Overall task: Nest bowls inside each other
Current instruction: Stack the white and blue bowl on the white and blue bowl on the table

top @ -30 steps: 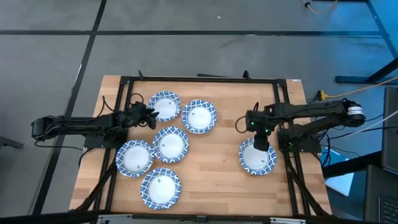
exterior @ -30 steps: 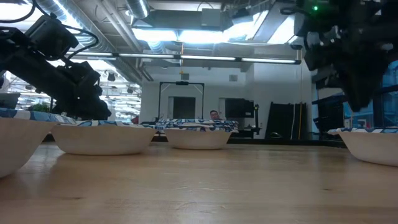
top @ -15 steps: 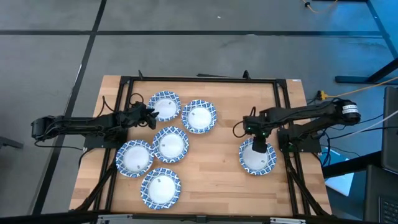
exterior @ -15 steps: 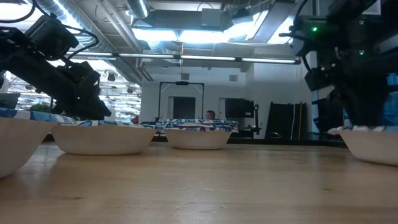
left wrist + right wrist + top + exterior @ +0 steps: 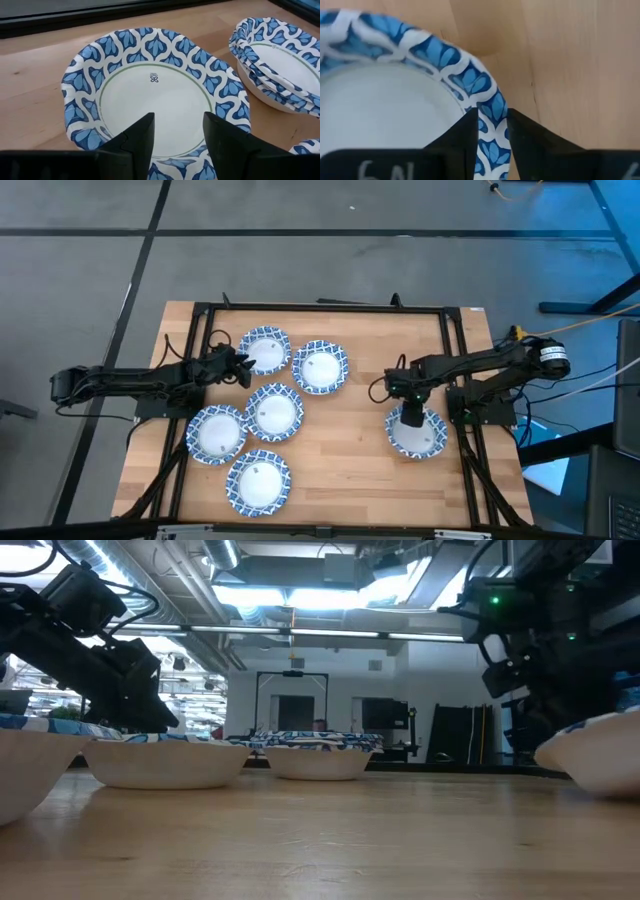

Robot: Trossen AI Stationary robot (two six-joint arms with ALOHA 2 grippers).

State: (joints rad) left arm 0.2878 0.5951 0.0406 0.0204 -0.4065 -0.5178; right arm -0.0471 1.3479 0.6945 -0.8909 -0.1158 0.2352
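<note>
Several blue-and-white patterned bowls sit on the wooden table. A cluster of five lies on the left half, among them the far-left bowl point(image 5: 262, 350) point(image 5: 155, 95) and a stacked one point(image 5: 320, 367) point(image 5: 280, 65). A single bowl point(image 5: 417, 432) point(image 5: 595, 755) is on the right half. My left gripper point(image 5: 243, 366) point(image 5: 177, 137) is open, with its fingers over the far-left bowl's rim on the side toward the arm. My right gripper point(image 5: 410, 415) point(image 5: 492, 145) is part open, not yet closed on the single bowl. My right gripper is at the single bowl's patterned rim point(image 5: 492, 117), on the bowl's far-left side. One finger point(image 5: 465, 137) is inside the bowl and one point(image 5: 522, 137) outside, coming from above and pointing down. The bowl sits tilted, its rim rising toward the table's right point(image 5: 620, 725).
A dark metal frame point(image 5: 320, 308) runs around the table's far and side edges. Bare wood point(image 5: 345, 440) lies between the left cluster and the right bowl. In the low view, a person point(image 5: 318, 726) shows far off in the room behind the table.
My right gripper has moved down and a little toward the table's left, onto the single bowl's rim. The bowl, which sat level before, now stands tilted with its right side raised. My left arm has kept still.
</note>
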